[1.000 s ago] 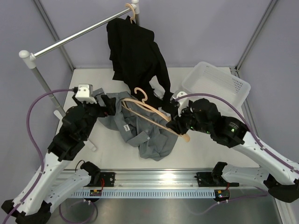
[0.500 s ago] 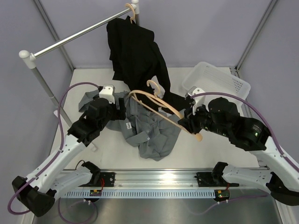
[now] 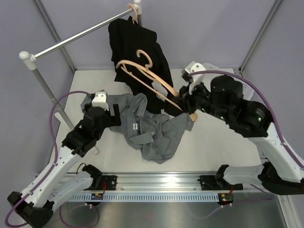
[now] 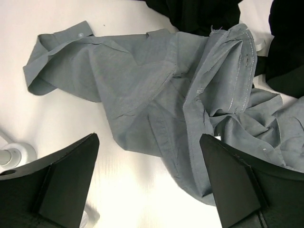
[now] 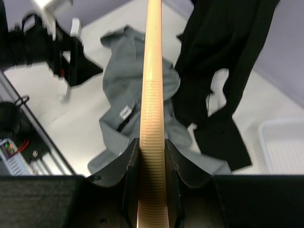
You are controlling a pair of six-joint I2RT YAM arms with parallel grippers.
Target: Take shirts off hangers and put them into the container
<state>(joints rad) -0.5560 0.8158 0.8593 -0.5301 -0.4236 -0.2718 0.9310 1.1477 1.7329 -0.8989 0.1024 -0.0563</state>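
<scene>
Looking down the right wrist camera, I see the right gripper (image 5: pixel 153 159) clamped on a wooden hanger (image 5: pixel 154 71), with a finger (image 5: pixel 129 164) pressed to each side of the ribbed end of its arm. From overhead, the right gripper (image 3: pixel 183 105) holds that hanger (image 3: pixel 145 78) up off the table (image 3: pixel 213 142). The hanger is tilted, with its hook (image 3: pixel 145 58) pointing up and away and its curved arms crossing in front of the black shirt (image 3: pixel 137 42).

My left gripper (image 3: pixel 114 115) stands wide open and holds nothing. On its own camera the left gripper (image 4: pixel 149 140) hovers over the grey shirt (image 4: pixel 142 80), a dark finger (image 4: pixel 66 175) at each lower corner of the view. One cuffed sleeve runs out to the left over the white tabletop.

The grey shirt (image 3: pixel 152 133) lies crumpled on the table between the two arms, with its neck label (image 3: pixel 134 126) showing. The black shirt hangs on a second hanger (image 3: pixel 135 12), which is hooked over the end of the metal rail (image 3: pixel 80 34) at the back. Its lower edge comes down to the table right next to the grey one.

The basket (image 5: pixel 285 147) shows on the right wrist camera, as a white corner on the table beyond the black shirt (image 5: pixel 223 61). From overhead the right arm covers most of it. Both shirts are outside it.
</scene>
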